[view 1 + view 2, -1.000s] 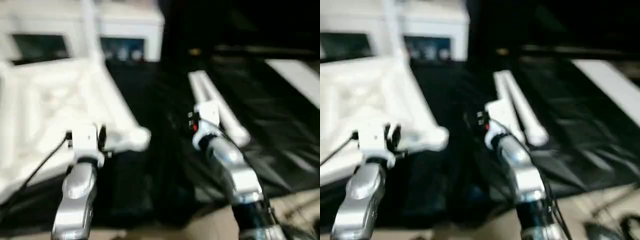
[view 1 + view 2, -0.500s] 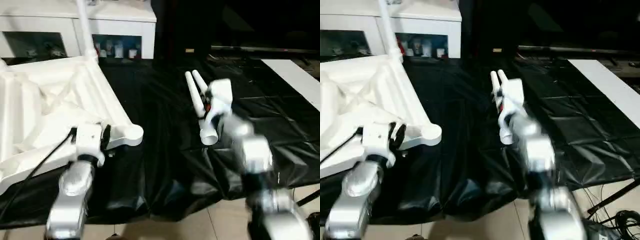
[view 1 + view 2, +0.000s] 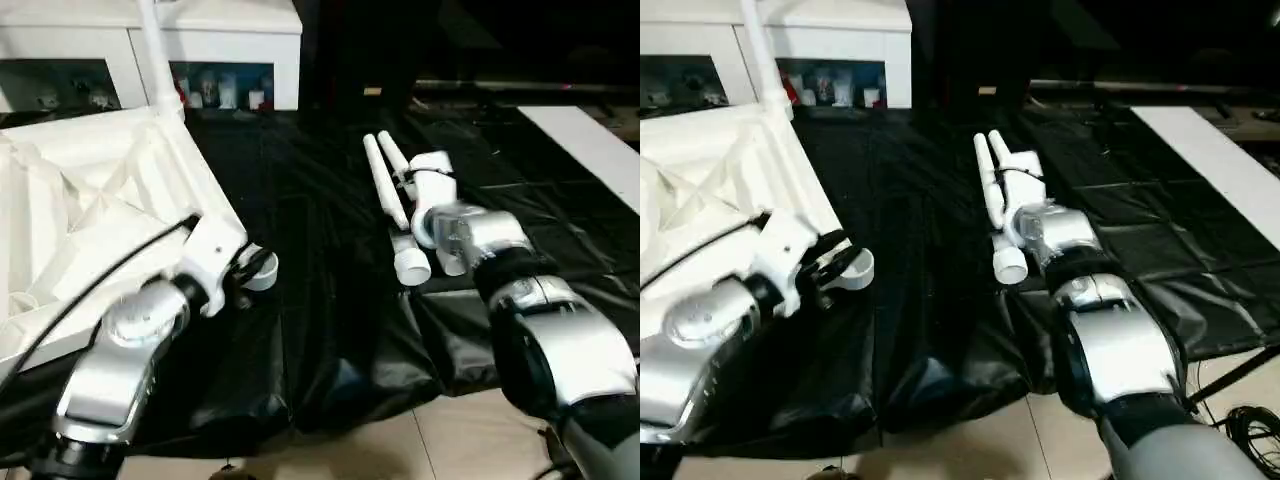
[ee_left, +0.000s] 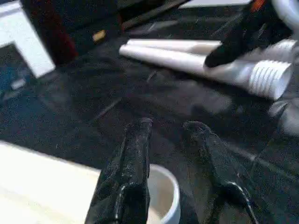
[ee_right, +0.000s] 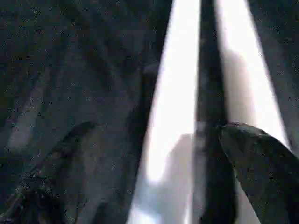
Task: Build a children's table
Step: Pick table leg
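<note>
The children's table top [image 3: 90,210] lies upside down on the left, ribbed underside up. One white leg [image 3: 150,40] stands upright in its far corner socket. My left gripper [image 4: 168,128] hovers at the near corner socket [image 3: 262,268], its fingers a little apart. Two more legs [image 3: 385,185] lie side by side on the black sheet. My right gripper [image 5: 159,126] hangs low over them, open wide. The nearer leg [image 5: 173,116] runs between its fingers [image 5: 261,163] without touching them.
The black-sheeted table [image 3: 320,330] ends in a draped front edge near me, with tiled floor below. A white glass-door cabinet [image 3: 230,50] stands behind. A white board [image 3: 590,150] lies at the far right. A black cable [image 3: 90,300] trails along my left arm.
My right arm has reached forward and down onto the two lying legs, and its jaws have spread wider. My left gripper has turned and moved right to the corner socket. The head view has tilted.
</note>
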### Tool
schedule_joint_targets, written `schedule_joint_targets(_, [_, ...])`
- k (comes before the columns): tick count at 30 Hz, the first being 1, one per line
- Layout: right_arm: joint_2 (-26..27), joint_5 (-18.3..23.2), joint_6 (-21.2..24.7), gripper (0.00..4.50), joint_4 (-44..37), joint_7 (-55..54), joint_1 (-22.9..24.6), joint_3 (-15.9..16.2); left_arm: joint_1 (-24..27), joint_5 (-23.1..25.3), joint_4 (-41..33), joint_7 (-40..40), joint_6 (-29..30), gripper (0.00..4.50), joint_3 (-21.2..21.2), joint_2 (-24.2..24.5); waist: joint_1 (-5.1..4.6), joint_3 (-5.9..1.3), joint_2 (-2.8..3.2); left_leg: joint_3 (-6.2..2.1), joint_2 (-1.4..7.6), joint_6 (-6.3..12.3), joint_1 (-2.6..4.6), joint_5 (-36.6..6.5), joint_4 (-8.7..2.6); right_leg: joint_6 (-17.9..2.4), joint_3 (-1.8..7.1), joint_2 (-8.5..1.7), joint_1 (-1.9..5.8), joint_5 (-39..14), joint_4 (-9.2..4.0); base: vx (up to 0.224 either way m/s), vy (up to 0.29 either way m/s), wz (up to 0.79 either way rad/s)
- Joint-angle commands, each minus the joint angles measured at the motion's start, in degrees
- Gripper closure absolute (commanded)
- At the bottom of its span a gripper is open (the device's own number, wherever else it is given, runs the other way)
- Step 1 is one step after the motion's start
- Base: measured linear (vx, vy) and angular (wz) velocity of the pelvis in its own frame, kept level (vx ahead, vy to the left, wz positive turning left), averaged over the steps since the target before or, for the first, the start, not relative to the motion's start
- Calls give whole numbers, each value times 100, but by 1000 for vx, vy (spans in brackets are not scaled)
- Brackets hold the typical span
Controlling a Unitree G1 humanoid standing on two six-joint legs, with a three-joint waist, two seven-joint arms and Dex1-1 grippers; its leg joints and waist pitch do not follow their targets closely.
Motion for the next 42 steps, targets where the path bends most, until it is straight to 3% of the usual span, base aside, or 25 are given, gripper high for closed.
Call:
schedule_joint_targets(1, [-48,47,55,8,263,-76,-140,-178,-82,-115,-186,-133,168,317,-62,49,32,-414,114,40,150,-47,150,-682,-337,-1410,195,-352,297,601,-300,0,0,0])
schedule_joint_targets(9, [-56,131,83,8,767,-545,-199,-440,-115,-362,-499,-455,569,317,-126,225,46,-377,124,47,163,-345,182,-1290,-376,-1205,207,-361,249,-305,-362,0,0,0])
schedule_joint_targets(10, [-61,144,87,23,793,-557,-201,-472,-127,-386,-525,-456,607,317,-121,240,51,-380,88,49,164,-339,180,-1270,-377,-1189,203,-358,249,-319,-359,0,0,0])
schedule_joint_targets(11, [-62,144,87,33,807,-558,-199,-483,-128,-405,-551,-458,631,317,-110,253,49,-379,96,50,162,-336,178,-1259,-377,-1176,204,-358,246,-323,-360,0,0,0])
schedule_joint_targets(12, [-66,130,86,42,829,-576,-200,-499,-136,-429,-579,-463,663,317,-91,262,44,-374,5,61,166,-302,166,-1236,-380,-1149,204,-361,253,-385,-366,0,0,0])
schedule_joint_targets(14, [-71,100,92,47,858,-521,-188,-489,-130,-480,-632,-501,711,317,-74,271,54,-376,-11,65,171,-274,163,-1143,-378,-1117,203,-369,248,-415,-362,0,0,0])
schedule_joint_targets(16, [-64,87,77,81,885,-468,-159,-476,-98,-492,-659,-542,705,317,-87,295,72,-377,14,71,171,-269,163,-1068,-374,-1091,202,-369,239,-377,-358,0,0,0])
schedule_joint_targets(17, [-57,91,80,81,894,-438,-133,-479,-59,-486,-668,-543,727,317,-97,305,64,-378,95,77,167,-306,170,-1098,-370,-1083,202,-348,223,-274,-365,0,0,0])
schedule_joint_targets(19, [-51,135,100,93,913,-420,-96,-544,-17,-463,-701,-542,798,317,-131,322,78,-387,42,87,172,-311,166,-1083,-369,-1080,201,-348,238,-200,-344,0,0,0])
schedule_joint_targets(20, [-50,152,120,109,922,-386,-85,-593,-28,-484,-730,-567,849,317,-160,339,84,-387,46,94,174,-305,170,-1069,-366,-1079,205,-349,238,-188,-340,0,0,0])
schedule_joint_targets(21, [-52,123,128,120,929,-335,-91,-581,-75,-499,-729,-601,856,317,-180,365,85,-387,-8,110,177,-279,167,-1023,-364,-1075,205,-347,239,-192,-347,0,0,0])
schedule_joint_targets(22, [-52,90,132,126,933,-296,-97,-572,-110,-518,-731,-618,865,317,-194,390,110,-389,25,117,178,-267,178,-997,-358,-1072,206,-350,228,-211,-340,0,0,0])
schedule_joint_targets(23, [-49,57,131,131,937,-255,-102,-552,-152,-527,-687,-629,859,317,-196,405,109,-384,-8,125,182,-260,173,-992,-360,-1066,207,-349,229,-224,-348,0,0,0])
schedule_joint_targets(29, [-19,69,162,185,970,-251,-49,-603,-233,-530,-589,-715,873,317,-272,485,135,-383,28,118,182,-328,179,-1008,-366,-1030,206,-353,224,-284,-342,0,0,0])
schedule_joint_targets(30, [-19,76,168,207,974,-259,-33,-625,-225,-544,-588,-724,877,317,-282,473,132,-382,-6,126,184,-332,178,-996,-366,-1030,207,-353,225,-277,-349,0,0,0])
schedule_joint_targets(31, [-18,78,172,213,975,-260,-22,-639,-220,-551,-587,-728,881,317,-289,464,137,-385,11,123,183,-339,178,-996,-365,-1030,206,-355,225,-283,-340,0,0,0])
schedule_joint_targets(32, [-17,42,198,213,977,-251,13,-647,-189,-533,-613,-721,903,317,-309,472,116,-384,-101,140,187,-308,171,-976,-364,-1016,206,-348,229,-304,-355,0,0,0])
schedule_joint_targets(33, [-16,27,203,218,977,-242,25,-643,-190,-528,-603,-711,918,317,-313,467,129,-380,-129,142,187,-286,167,-941,-367,-988,204,-361,233,-388,-353,0,0,0])
schedule_joint_targets(35, [-17,24,195,239,979,-246,61,-655,-170,-569,-585,-683,914,317,-298,411,138,-379,-49,134,202,-332,188,-953,-369,-961,204,-375,208,-441,-352,0,0,0])
schedule_joint_targets(36, [-18,11,204,248,979,-245,79,-644,-160,-578,-590,-638,966,317,-291,386,123,-379,-69,134,201,-378,183,-986,-375,-945,197,-353,211,-393,-348,0,0,0])
schedule_joint_targets(37, [-24,19,212,252,975,-252,103,-655,-139,-617,-592,-608,1008,317,-292,356,133,-382,16,119,197,-436,198,-1041,-374,-947,197,-352,200,-349,-332,0,0,0])
schedule_joint_targets(39, [-31,28,219,257,971,-258,120,-667,-125,-641,-592,-586,1041,317,-298,336,120,-380,-54,126,194,-465,198,-1160,-378,-954,196,-339,207,-367,-348,0,0,0])
schedule_joint_targets(41, [-61,37,203,259,955,-276,136,-705,-128,-589,-596,-539,1045,317,-313,330,123,-381,-6,118,192,-482,201,-1200,-378,-952,198,-341,203,-362,-351,0,0,0])
schedule_joint_targets(42, [-61,37,203,260,955,-276,136,-705,-128,-589,-596,-539,1045,317,-313,330,122,-385,-34,119,191,-479,196,-1204,-376,-956,198,-338,213,-339,-352,0,0,0])
